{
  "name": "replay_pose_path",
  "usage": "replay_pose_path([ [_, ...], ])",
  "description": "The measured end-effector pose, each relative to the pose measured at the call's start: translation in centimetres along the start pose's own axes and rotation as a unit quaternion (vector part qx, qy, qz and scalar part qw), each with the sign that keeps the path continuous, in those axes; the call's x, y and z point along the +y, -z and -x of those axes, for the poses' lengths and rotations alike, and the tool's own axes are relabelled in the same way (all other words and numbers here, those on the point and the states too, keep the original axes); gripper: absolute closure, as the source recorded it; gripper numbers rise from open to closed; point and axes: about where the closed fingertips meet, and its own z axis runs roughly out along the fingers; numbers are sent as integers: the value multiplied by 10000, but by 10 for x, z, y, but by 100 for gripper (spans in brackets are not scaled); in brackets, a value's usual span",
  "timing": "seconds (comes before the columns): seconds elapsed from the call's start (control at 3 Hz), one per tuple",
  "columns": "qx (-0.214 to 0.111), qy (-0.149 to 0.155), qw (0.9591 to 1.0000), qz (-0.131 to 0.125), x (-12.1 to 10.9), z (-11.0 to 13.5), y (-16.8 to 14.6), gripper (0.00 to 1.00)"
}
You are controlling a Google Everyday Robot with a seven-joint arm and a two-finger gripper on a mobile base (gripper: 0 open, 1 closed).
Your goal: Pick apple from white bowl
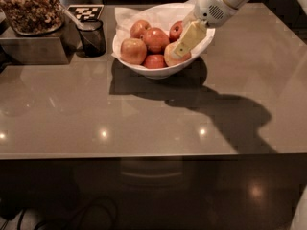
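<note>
Six apples lie together in a wide, glossy white bowl (160,72) that stands towards the back of a smooth grey-brown tabletop (144,123). White paper (128,14) lines the bowl and rises above its rim at the back left. The pale yellow-orange apple with a light red blush (169,56) sits at the bowl's front right, touching a smaller red apple (154,61) on its left. The robot's cream-coloured gripper (181,48) reaches down from the upper right on a white arm (218,6) and lies right over this pale apple, covering part of it. Whether the gripper is open or closed on the fruit cannot be told. Left of the bowl stands a small black mesh cup (92,37). Further left is a clear container of nuts (31,8).
</note>
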Motion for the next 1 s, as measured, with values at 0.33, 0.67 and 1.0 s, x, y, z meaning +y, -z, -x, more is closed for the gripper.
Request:
replay_pose_path([
  [0.33,7,-98,9999,-25,-6,-5,-2,23],
  [0.67,0,-195,9998,-34,-9,-11,-6,21],
  [1.0,-27,-299,9995,-42,-10,-15,-11,18],
])
